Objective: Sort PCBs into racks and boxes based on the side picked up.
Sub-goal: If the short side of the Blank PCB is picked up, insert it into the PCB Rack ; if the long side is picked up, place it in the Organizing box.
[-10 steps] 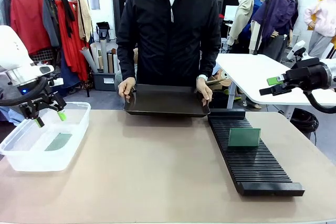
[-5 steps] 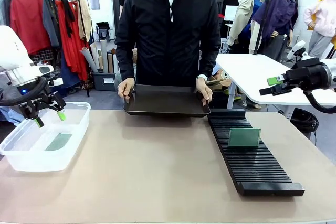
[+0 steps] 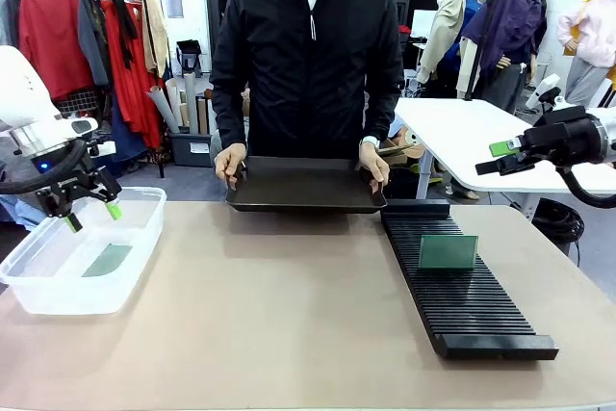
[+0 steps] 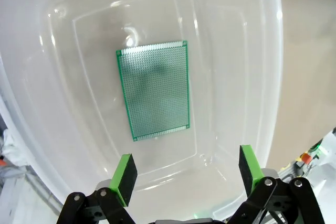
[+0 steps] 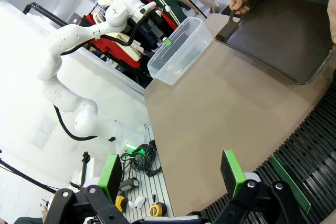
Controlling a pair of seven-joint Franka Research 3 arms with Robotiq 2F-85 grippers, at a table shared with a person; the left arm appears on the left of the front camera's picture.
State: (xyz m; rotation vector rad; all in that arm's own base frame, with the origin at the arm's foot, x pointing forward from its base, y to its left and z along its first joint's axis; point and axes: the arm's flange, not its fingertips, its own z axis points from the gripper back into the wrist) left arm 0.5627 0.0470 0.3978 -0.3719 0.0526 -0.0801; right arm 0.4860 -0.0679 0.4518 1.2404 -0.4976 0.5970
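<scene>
One PCB (image 3: 107, 260) lies flat in the clear box (image 3: 58, 297) at the table's left; in the left wrist view this PCB (image 4: 154, 90) shows its dot-grid face. My left gripper (image 3: 89, 217) hangs open just above the box, nothing between its fingers (image 4: 125, 176). A second PCB (image 3: 448, 251) stands upright in a slot of the long black rack (image 3: 472, 310) on the right; its edge (image 5: 287, 183) shows in the right wrist view. My right gripper (image 3: 500, 156) is open, raised off to the right of the table, well above the rack (image 5: 315, 140).
A person at the far side holds a dark shallow tray (image 3: 304, 186) by both ends just above the table edge; the tray (image 5: 283, 30) looks bare. A white table (image 3: 481, 132) stands behind on the right.
The person has held the dark tray in place; both arms have stayed still.
</scene>
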